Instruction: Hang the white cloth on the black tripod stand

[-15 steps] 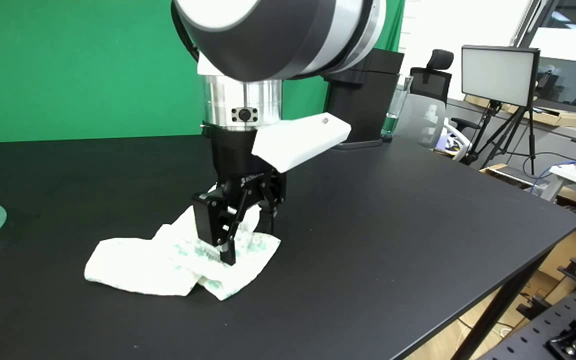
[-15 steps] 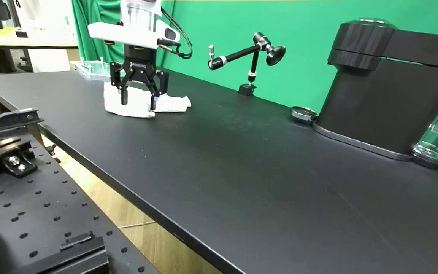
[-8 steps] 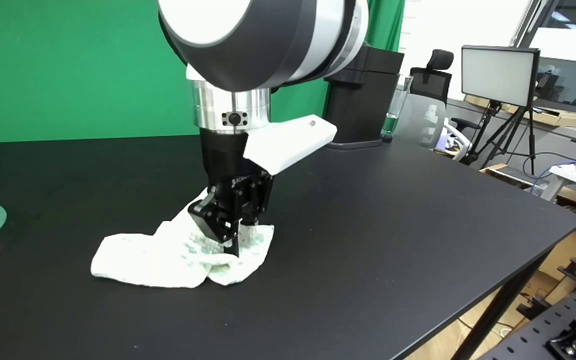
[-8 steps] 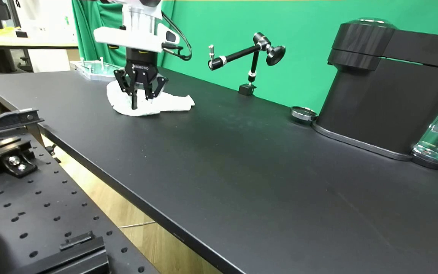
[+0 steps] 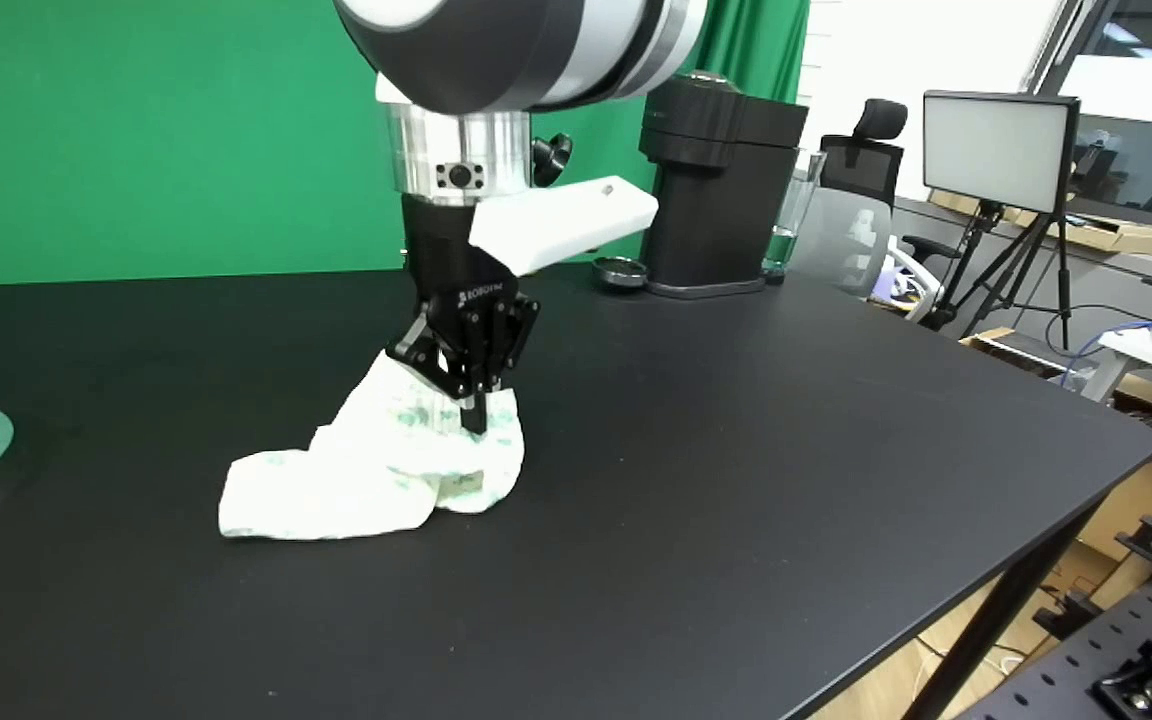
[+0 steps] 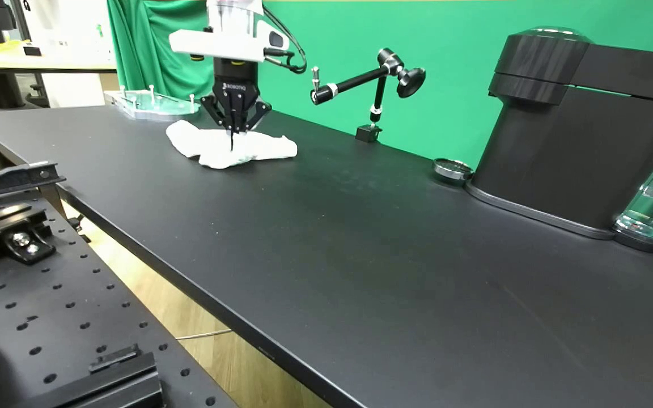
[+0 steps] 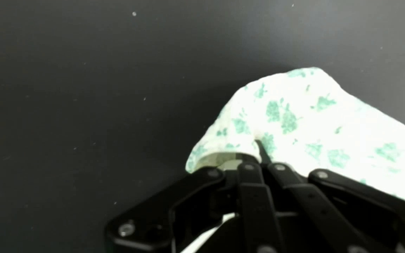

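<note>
The white cloth [image 5: 356, 485], printed with green leaves, lies crumpled on the black table, its upper part drawn up at the fingers. My gripper [image 5: 476, 415] points down over it with its jaws together and a fold pinched between the fingertips. In the wrist view the cloth [image 7: 329, 130] curls over one finger, and the gripper [image 7: 260, 151] has a fingertip buried in the fabric. The black tripod stand seems to be the black jointed-arm stand [image 6: 380, 93] at the table's back edge. In an exterior view my arm hides most of it and only its knob [image 5: 551, 158] shows.
A black coffee machine [image 6: 576, 141] with a water tank stands on the table, a small round metal dish [image 6: 452, 169] beside it. A clear tray with pegs [image 6: 151, 105] sits behind the cloth. A tripod holding a screen [image 5: 1001, 150] is in the background.
The jaws have gone from open to shut, gathering the cloth between them. My gripper has risen and shifted toward the stand, dragging the cloth a little along the table.
</note>
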You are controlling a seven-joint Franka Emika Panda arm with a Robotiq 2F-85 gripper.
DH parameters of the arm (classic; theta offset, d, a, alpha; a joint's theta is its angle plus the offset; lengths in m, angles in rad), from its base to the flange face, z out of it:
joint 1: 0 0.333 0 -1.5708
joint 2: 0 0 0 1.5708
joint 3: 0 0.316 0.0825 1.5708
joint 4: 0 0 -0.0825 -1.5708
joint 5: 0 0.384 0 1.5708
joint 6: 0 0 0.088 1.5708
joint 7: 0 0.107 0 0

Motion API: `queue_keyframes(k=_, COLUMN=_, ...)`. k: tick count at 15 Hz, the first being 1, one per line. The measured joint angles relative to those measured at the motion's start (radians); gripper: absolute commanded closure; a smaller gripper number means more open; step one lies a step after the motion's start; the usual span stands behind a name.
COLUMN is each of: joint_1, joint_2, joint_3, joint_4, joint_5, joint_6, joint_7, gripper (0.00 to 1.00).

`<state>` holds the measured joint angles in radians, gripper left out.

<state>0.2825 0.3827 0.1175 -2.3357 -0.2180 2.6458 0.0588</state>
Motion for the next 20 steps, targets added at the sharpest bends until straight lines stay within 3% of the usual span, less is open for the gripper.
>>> queue_keyframes(k=11, joint_1=0.020, joint_2=-0.029, joint_3=-0.022, joint_4=0.358, joint_5=-0.045, joint_6=-0.334, joint_7=0.103, gripper=1.00)
queue_keyframes(k=20, joint_1=-0.007, joint_2=-0.039, joint_3=-0.091, joint_4=0.484, joint_5=-0.129, joint_6=-0.383, joint_7=0.179, gripper=1.00)
